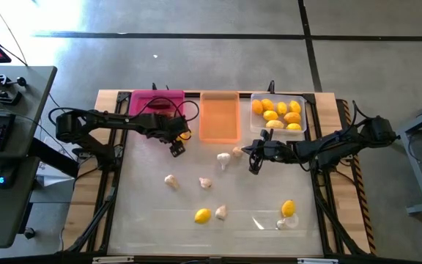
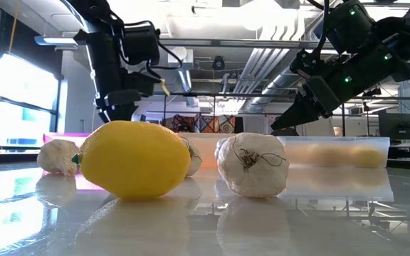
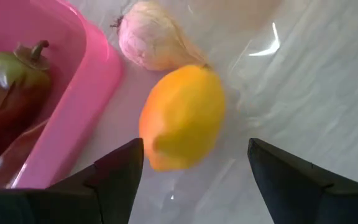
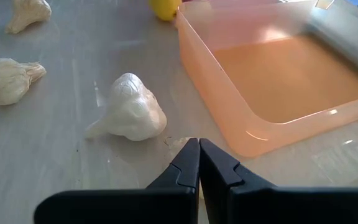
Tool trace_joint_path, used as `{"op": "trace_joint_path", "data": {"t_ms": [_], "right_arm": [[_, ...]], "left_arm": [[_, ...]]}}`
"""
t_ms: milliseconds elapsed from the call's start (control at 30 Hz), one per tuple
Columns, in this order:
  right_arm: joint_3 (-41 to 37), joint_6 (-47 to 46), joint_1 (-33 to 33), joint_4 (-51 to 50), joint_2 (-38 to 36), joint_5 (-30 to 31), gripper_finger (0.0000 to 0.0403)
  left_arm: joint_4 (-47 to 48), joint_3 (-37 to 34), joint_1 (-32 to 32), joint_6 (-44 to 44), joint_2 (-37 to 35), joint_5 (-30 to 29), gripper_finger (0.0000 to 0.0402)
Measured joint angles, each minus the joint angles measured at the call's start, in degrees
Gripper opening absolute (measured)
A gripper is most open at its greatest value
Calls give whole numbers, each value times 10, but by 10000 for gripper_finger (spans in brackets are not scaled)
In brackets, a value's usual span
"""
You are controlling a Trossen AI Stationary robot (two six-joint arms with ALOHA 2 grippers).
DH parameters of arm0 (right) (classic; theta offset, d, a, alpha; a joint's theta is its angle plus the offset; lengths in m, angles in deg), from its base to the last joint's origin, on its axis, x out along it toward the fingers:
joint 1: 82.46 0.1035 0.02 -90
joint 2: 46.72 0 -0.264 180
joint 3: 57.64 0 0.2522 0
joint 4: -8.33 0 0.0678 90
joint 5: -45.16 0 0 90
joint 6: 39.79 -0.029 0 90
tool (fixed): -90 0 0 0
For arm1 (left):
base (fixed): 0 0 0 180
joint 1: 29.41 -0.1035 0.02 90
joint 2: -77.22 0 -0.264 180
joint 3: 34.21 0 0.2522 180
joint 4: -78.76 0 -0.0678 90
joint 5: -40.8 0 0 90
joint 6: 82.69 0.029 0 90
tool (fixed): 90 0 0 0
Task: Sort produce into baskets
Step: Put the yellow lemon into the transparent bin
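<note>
Both grippers hover over the table, holding nothing.

We see the left gripper (image 3: pixel 191 171) spread wide above a lemon (image 3: pixel 182 118) just beside the pink basket (image 3: pixel 73 106); the right gripper (image 4: pixel 199 162), fingers pressed together, sits near a garlic bulb (image 4: pixel 128 111) by the orange basket (image 4: pixel 278 81).

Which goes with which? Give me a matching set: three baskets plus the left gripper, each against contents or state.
Column 1:
1. pink basket
2. orange basket
3. clear basket
4. left gripper

Column 2:
A. holds lemons
B. open, a lemon between its fingers on the table
C. holds nothing
D. holds chili peppers

Pairs: 1-D, 2-C, 3-A, 4-B

The chili peppers show in the left wrist view, the lemons in the high view, and the lemon at the left gripper lies beside the pink basket.
</note>
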Motion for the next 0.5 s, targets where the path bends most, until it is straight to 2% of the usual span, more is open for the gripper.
{"op": "trace_joint_path", "data": {"t_ms": [233, 333, 500], "right_arm": [[0, 0, 0, 0, 0, 0, 0], [0, 0, 0, 0, 0, 0, 0], [0, 0, 0, 1, 0, 0, 0]], "left_arm": [[-29, -10, -2, 55, 7, -18, 278], [-41, -18, -6, 64, 18, -40, 278], [-37, -21, -5, 69, 24, -37, 278]]}}
